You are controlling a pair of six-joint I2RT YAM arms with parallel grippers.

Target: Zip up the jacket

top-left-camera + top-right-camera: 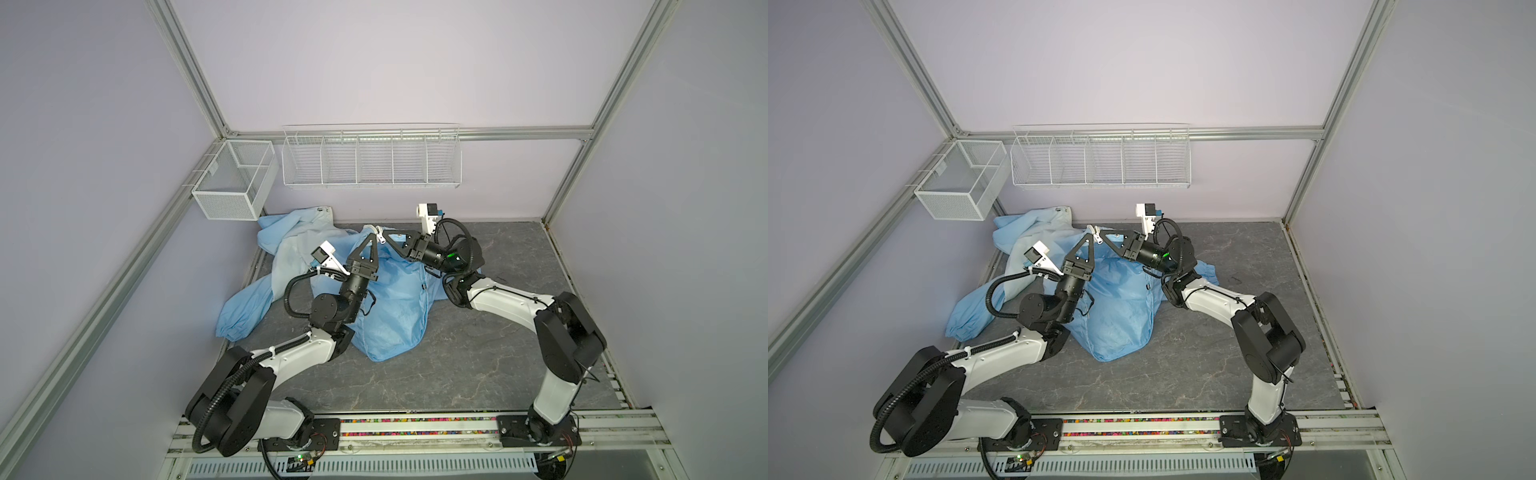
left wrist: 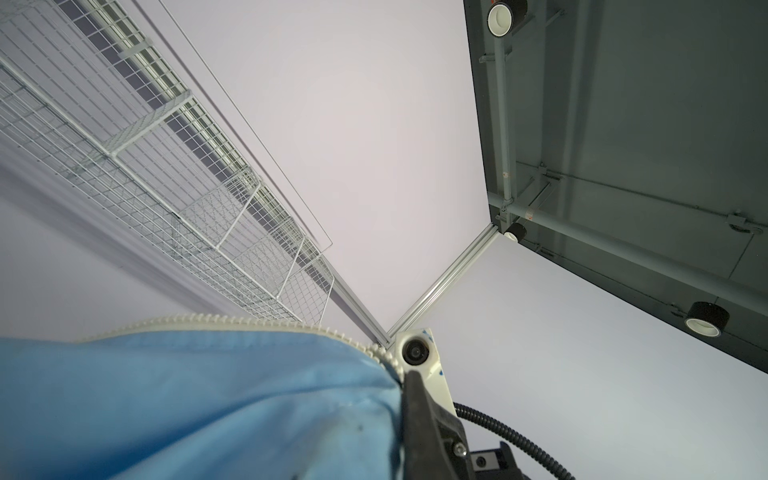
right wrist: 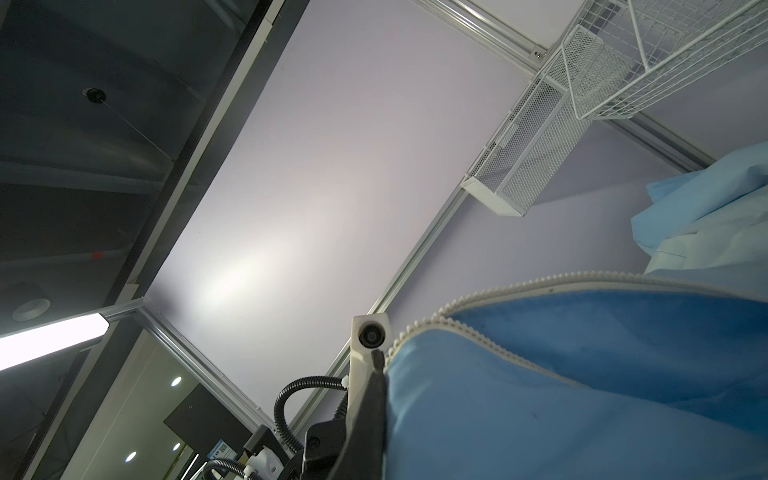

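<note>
jacket [image 1: 390, 316]: being supported on the table [image 1: 498, 374], left of centre.
left gripper [image 1: 371, 237]: being held at the jacket's far edge, just beside the right gripper [image 1: 385, 237].

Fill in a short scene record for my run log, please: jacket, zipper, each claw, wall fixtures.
jacket: light blue, crumpled on the grey table, one edge raised to a peak
zipper: cream teeth bare along the raised edge; how far it is closed cannot be told
left claw: shut on the jacket at the peak
right claw: shut on the jacket, tip close beside the left claw
wall fixtures: white wire rack on the back wall; mesh basket to its left
</note>
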